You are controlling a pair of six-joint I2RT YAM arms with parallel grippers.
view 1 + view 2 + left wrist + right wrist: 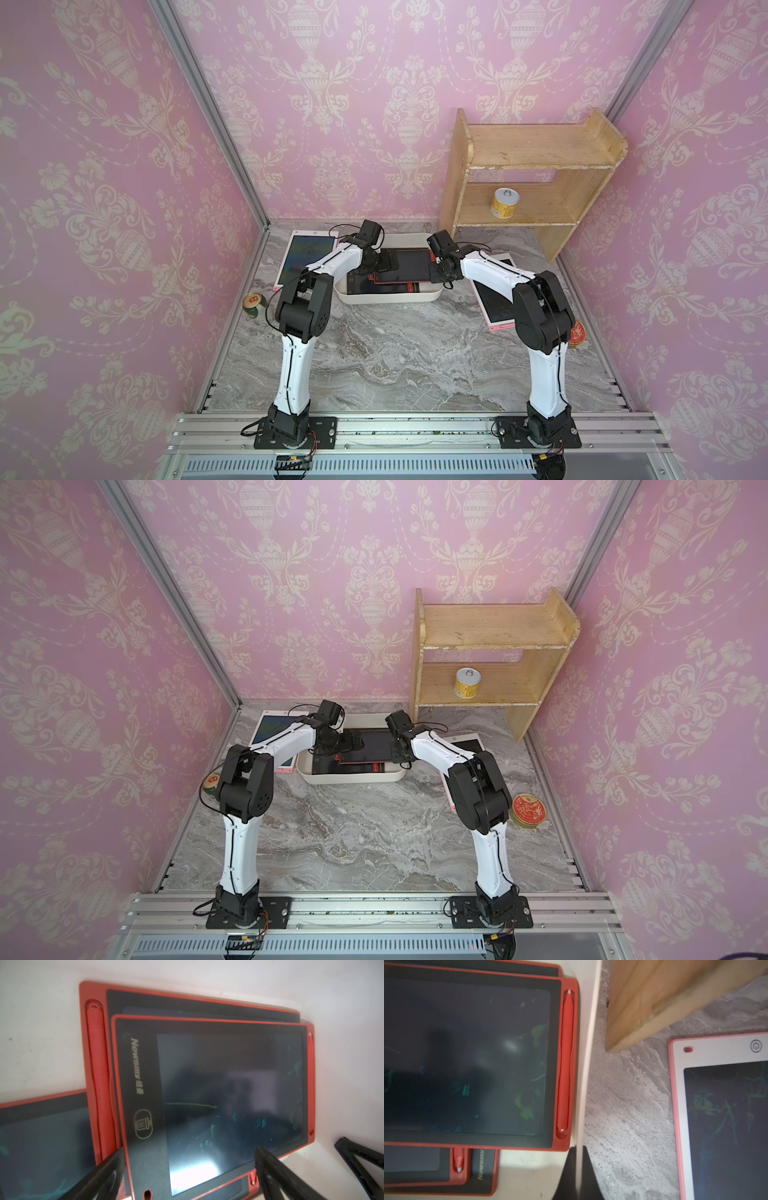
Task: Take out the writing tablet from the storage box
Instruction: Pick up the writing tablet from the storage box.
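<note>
Storage box [390, 298], off-white and low-walled, mid-scene in both top views, far from emptied: holds a loose stack of at least three red-framed tablets [93, 1053]

Two pink-framed tablets flat on the marble outside it, one [305, 253] off its left end, one [496, 309] off its right end; whether lifted out of the box or merely lying there, cannot tell

Writing tablet [207, 1095] for this step, judged to be the top red one: flat, skewed across the two beneath, wholly inside the walls, not lifted, not tilted

Left gripper [190, 1150] spread wide and low over that tablet, one finger [112, 1167] at its long edge, the other by its left short edge; no squeeze on anything, contact with the surface unclear

Right gripper [579, 1148] closed tight at the box's right end, fingertips either side of the thin rim wall, apparently pinching it to steady the box

Red stylus [565, 1064] seated in the top tablet's side slot, likely to travel with it

By judgement: reach over the box done, box braced; grasp on an edge, lift clear of the walls and setting down on the marble all left, then perhaps the same for the two tablets underneath
</note>
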